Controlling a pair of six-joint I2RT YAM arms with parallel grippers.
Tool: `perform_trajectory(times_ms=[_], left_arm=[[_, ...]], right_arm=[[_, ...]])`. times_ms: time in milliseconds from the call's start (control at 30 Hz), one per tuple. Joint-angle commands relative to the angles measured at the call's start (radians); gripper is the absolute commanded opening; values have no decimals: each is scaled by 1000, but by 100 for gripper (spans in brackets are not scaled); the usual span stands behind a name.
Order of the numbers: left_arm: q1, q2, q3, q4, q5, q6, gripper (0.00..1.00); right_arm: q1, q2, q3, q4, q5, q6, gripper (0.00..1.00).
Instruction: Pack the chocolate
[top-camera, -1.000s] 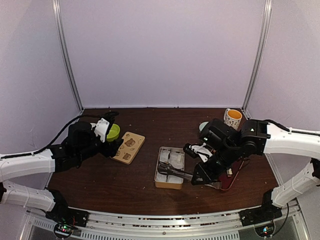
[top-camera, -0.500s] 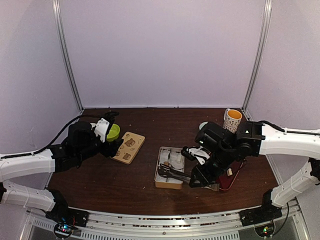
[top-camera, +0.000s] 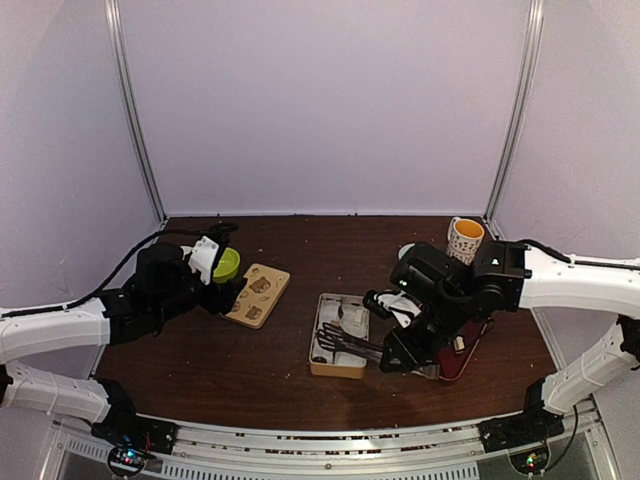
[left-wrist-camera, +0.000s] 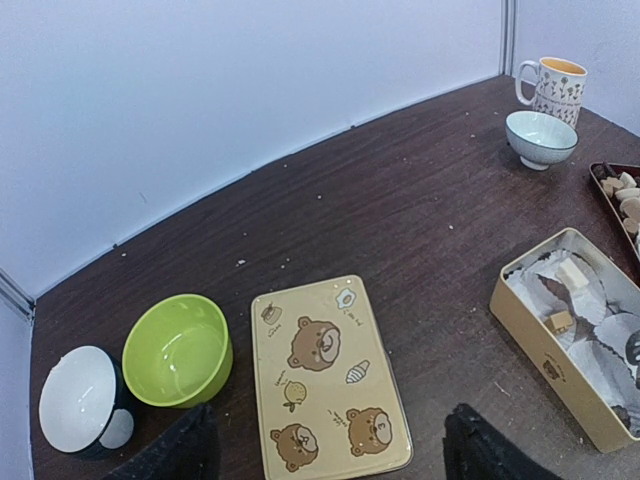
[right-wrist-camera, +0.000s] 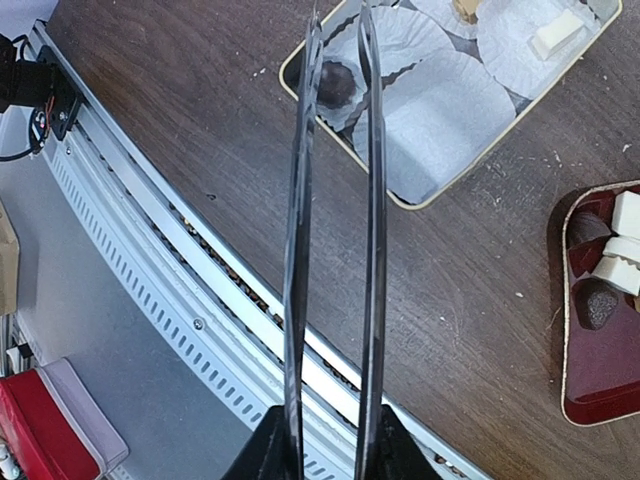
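My right gripper (top-camera: 400, 355) is shut on long black tongs (right-wrist-camera: 372, 200) that reach into the tan box (top-camera: 313, 352). The tong tips stand slightly apart around a dark round chocolate (right-wrist-camera: 335, 82) lying in a white liner at the box's near corner; whether they touch it is unclear. A white cube (right-wrist-camera: 555, 35) and a tan piece (right-wrist-camera: 462, 8) lie in other liners. More chocolate (right-wrist-camera: 625, 215) sits in the red tray (right-wrist-camera: 600, 410) to the right. My left gripper (left-wrist-camera: 330, 455) is open and empty over the bear lid (left-wrist-camera: 325, 375).
A green bowl (left-wrist-camera: 178, 350) and a white-lined dark bowl (left-wrist-camera: 80, 400) stand left of the lid. A pale bowl (left-wrist-camera: 540, 138) and a patterned mug (left-wrist-camera: 555, 85) stand at the back right. The table's metal front rail (right-wrist-camera: 200, 300) runs just below the box.
My right gripper has stayed almost in place and the tong tips have opened a little. The left arm has not moved.
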Motion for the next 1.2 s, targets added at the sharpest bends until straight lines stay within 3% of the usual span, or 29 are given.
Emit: perform_trajectory(times_ms=[0,433,633,967,1167], left_arm=[[3,-6,32,21,5,11,79],[3,-1,33,20,10,11,79],[3,-2,34,18,5,13,79],[3,8,36,19,5,14,79],[3,11,38,19,7,13,79]], right_arm=[[5,-32,41,-32,68,-7,25],[4,-185,-22,-144,227,82,25],[-7,-249,-68,-310,335,168,25],[-8,-431,-179,-408,315,284,29],[-9,-475,-214,-380,265,318,31]])
